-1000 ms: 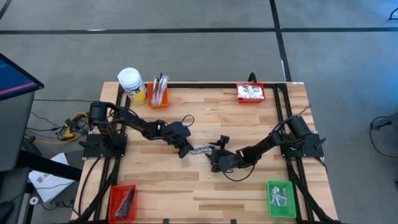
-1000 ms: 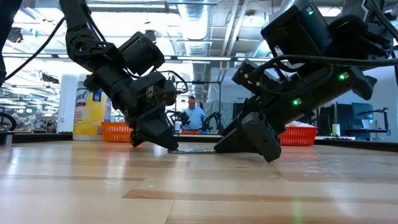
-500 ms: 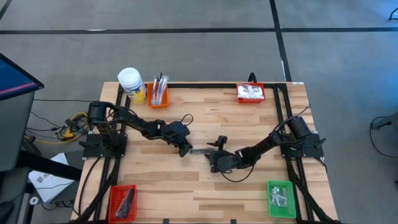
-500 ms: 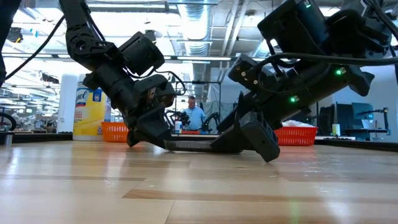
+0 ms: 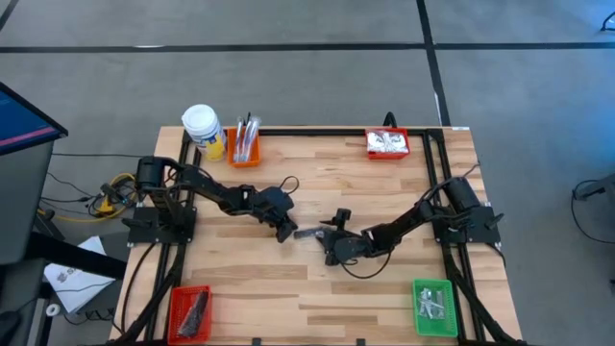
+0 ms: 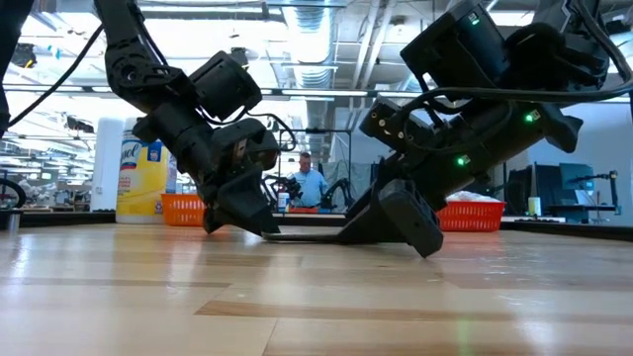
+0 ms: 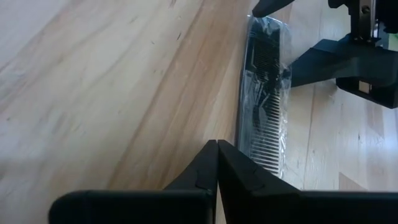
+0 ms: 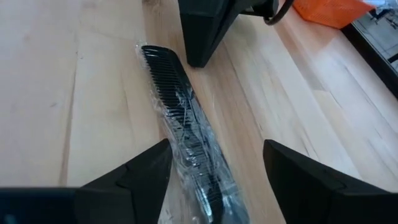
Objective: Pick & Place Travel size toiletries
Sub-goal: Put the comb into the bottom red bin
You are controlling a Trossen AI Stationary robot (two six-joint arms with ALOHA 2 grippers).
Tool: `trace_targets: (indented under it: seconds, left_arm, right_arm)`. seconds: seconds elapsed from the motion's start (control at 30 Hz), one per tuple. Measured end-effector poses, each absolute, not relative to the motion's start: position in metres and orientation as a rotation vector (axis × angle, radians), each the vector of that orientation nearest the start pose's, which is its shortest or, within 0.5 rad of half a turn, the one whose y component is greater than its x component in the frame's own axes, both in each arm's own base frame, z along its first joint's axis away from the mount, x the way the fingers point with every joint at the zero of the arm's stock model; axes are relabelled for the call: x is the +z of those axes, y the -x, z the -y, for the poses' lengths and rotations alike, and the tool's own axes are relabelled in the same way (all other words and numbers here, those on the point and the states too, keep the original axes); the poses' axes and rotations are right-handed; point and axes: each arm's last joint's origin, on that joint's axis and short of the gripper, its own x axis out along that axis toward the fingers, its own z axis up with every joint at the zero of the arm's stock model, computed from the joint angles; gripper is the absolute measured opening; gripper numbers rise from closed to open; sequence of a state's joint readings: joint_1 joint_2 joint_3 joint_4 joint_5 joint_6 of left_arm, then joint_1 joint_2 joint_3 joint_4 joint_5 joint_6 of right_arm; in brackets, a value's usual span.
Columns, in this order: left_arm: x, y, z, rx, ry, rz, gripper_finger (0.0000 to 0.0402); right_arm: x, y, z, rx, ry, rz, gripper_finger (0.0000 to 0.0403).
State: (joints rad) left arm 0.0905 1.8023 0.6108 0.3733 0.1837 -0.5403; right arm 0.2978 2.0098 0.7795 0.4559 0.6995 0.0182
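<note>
A black comb in a clear wrapper (image 5: pixel 307 232) lies flat on the wooden table's middle, between my two grippers. My left gripper (image 5: pixel 287 234) is shut, its tip (image 7: pixel 217 146) down on the wood just beside the comb's (image 7: pixel 264 93) left end. My right gripper (image 8: pixel 217 162) stands open at the comb's (image 8: pixel 180 118) right end, slanting down from the table's right. The comb runs aslant between its two fingers. My left gripper's shut fingertips (image 8: pixel 194 59) stand right beside the comb's left end (image 8: pixel 149 53); I cannot tell whether they touch it. My right gripper has one finger (image 8: pixel 146 168) close against the wrapper's edge (image 8: pixel 177 163); I cannot tell whether it touches. The other finger (image 8: pixel 298 180) stands clear.
An orange bin with toothbrushes (image 5: pixel 244 144) and a white-capped yellow jar (image 5: pixel 204 130) stand at the far left. A red bin (image 5: pixel 387 144) is at the far right, another red bin (image 5: pixel 189 312) near left, and a green bin (image 5: pixel 434 308) near right. Bare wood surrounds the comb.
In the low view the comb stood up as a thicker dark band between the grippers half a second ago; now it shows again as a thin line flat on the wood. My right gripper has edged slightly toward the left gripper.
</note>
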Motion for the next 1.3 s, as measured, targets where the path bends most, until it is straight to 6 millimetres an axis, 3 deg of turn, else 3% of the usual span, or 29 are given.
trace_targets:
  seconds: [0.2,0.77,1.3]
  left_arm:
    - [0.089,-0.298,-0.021,0.087,0.602,-0.813,0.0001]
    - [0.092,-0.301,-0.020,0.061,0.595,-0.804,0.0001]
    - [0.092,-0.301,-0.020,0.052,0.583,-0.795,0.0002]
  right_arm:
    - [0.069,-0.326,-0.080,-0.390,0.345,-0.680,0.0199]
    - [0.067,-0.326,-0.080,-0.333,0.298,-0.694,0.0008]
    - [0.078,-0.340,-0.094,-0.298,0.349,-0.724,0.0001]
